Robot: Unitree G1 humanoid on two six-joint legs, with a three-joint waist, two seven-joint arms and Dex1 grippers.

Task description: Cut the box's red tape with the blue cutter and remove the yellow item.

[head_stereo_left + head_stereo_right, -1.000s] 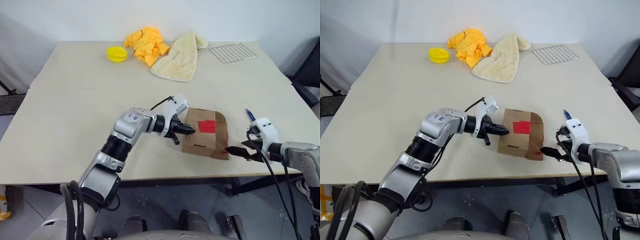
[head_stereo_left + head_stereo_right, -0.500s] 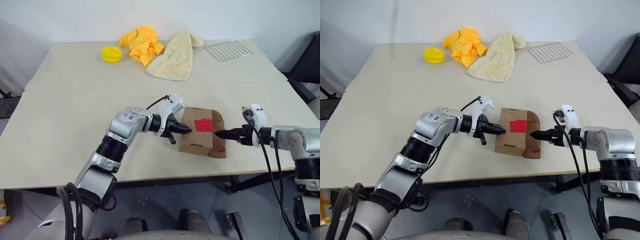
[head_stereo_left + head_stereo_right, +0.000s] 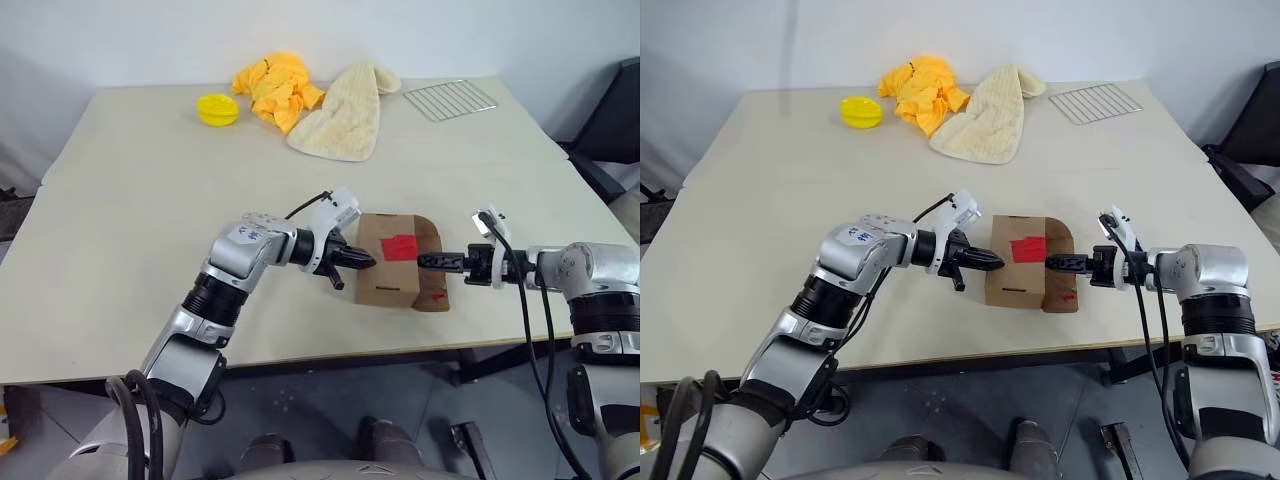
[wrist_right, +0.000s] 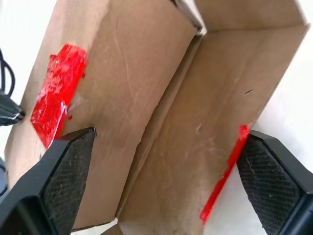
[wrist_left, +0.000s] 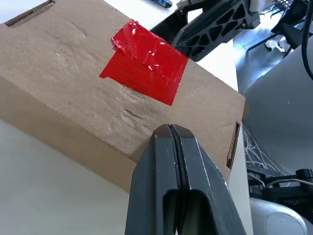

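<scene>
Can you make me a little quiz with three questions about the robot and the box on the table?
1. True or false: the left gripper is open.
2. What colour is the tape on the box?
3. Which gripper is at the box's open flap? A: left. B: right.

Key
1. False. Its fingers are shut, and it rests at the box's side.
2. Red.
3. B. The right gripper is open, its fingers either side of the flap end.
</scene>
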